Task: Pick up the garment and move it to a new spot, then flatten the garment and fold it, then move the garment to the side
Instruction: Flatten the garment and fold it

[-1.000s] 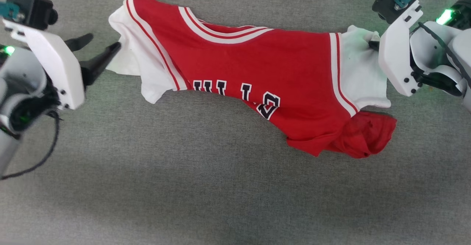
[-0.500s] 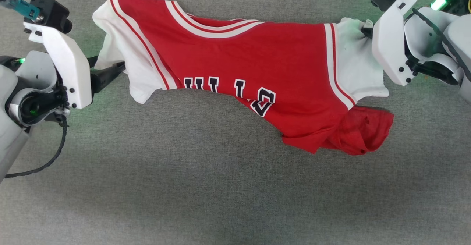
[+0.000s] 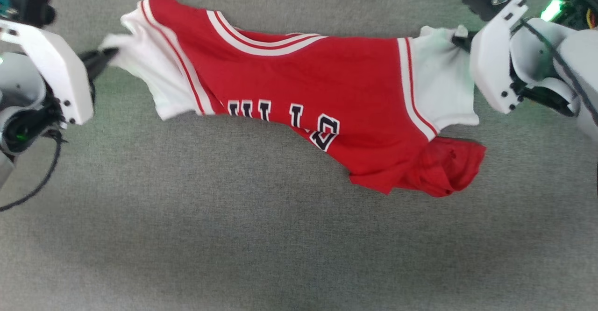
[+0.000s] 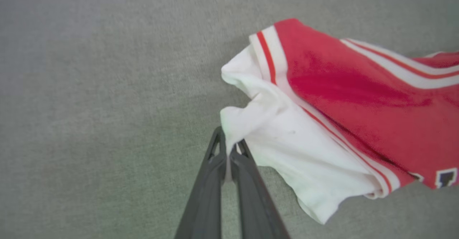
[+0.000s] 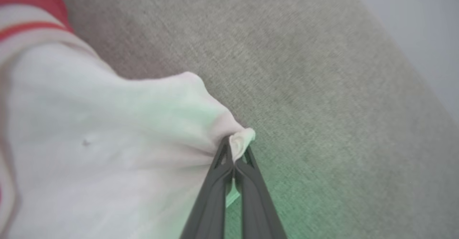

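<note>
The garment (image 3: 327, 101), a red jersey T-shirt with white sleeves, striped trim and navy lettering, stretches sideways across the grey surface in the head view. My left gripper (image 3: 100, 56) is shut on the edge of its white left sleeve (image 4: 287, 149), the cloth pinched between the dark fingers (image 4: 215, 174). At the far right, my right gripper (image 3: 462, 42) is shut on the other white sleeve (image 5: 118, 131), whose hem bunches at the fingertips (image 5: 235, 153). The red lower body is crumpled in a lump (image 3: 444, 166) at the lower right.
Grey woven fabric (image 3: 233, 236) covers the whole work surface. A black cable (image 3: 42, 180) loops below my left wrist. In the right wrist view the surface ends at a pale edge (image 5: 423, 27) at the upper right.
My left gripper, open beside the left sleeve before, has shut on the sleeve's edge. The right gripper kept its hold; the garment sits slightly further left.
</note>
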{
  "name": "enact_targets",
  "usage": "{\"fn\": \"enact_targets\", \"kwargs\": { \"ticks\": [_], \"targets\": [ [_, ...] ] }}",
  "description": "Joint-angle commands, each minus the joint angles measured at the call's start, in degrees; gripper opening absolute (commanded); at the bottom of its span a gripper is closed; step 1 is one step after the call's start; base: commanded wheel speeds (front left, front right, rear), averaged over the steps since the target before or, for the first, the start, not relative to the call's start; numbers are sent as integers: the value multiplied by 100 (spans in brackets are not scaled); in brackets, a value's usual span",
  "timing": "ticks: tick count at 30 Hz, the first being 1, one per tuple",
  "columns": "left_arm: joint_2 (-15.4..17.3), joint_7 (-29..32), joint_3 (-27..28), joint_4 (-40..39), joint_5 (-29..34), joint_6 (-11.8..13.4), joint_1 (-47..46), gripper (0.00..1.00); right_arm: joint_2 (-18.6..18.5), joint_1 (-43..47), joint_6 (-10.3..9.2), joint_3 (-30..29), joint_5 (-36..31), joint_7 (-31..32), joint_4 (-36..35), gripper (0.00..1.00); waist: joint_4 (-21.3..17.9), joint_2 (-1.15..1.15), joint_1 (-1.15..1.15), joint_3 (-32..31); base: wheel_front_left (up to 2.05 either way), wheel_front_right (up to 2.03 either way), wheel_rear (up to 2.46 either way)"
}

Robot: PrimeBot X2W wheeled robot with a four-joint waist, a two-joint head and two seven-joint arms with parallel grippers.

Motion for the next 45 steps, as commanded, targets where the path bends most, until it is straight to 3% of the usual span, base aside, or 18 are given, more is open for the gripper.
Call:
{"fn": "enact_targets", "kwargs": {
  "ticks": [1, 7, 14, 20, 27, 34, 39, 45],
  "targets": [
    [-6, -170, -56, 45, 93, 14, -81, 0, -51, 23, -31, -60, 23, -190, 104, 0, -51, 0, 0, -144, 0, 0, 0],
    [98, -916, -262, 172, 287, 14, -352, 0, -149, -134, -29, -512, 92, -1051, 449, 0, -182, 0, 0, -454, 0, 0, 0],
    [-93, -1962, -140, 316, 346, 14, -906, 0, -177, -489, -29, -1279, -58, -1845, 1048, 0, -350, 0, 0, -471, 0, 0, 0],
    [-494, -2422, 168, 919, 77, 14, -1629, 0, 330, -1201, -25, -2088, -418, -2521, 2151, 0, -533, 0, 0, -292, 0, 0, 0],
    [-1029, -2870, 857, 1811, -313, 14, -2989, 0, 1076, -2679, -24, -2806, -938, -3342, 3588, 0, -686, 0, 0, -20, 0, 0, 0],
    [-1312, -3038, 1348, 2178, -514, 14, -3852, 0, 1248, -3514, -24, -3296, -1338, -3747, 3952, 0, -715, 0, 0, 88, 0, 0, 0],
    [-1357, -3068, 1380, 1903, -523, 14, -3567, 0, 1223, -3524, -24, -3748, -1699, -3814, 3963, 0, -648, 0, 0, 177, 0, 0, 0],
    [-1160, -3049, 1328, 999, -1138, 14, -2310, 0, 1361, -2604, -24, -3923, -2055, -3815, 3946, 0, -535, 0, 0, 165, 0, 0, 0]
  ]
}}
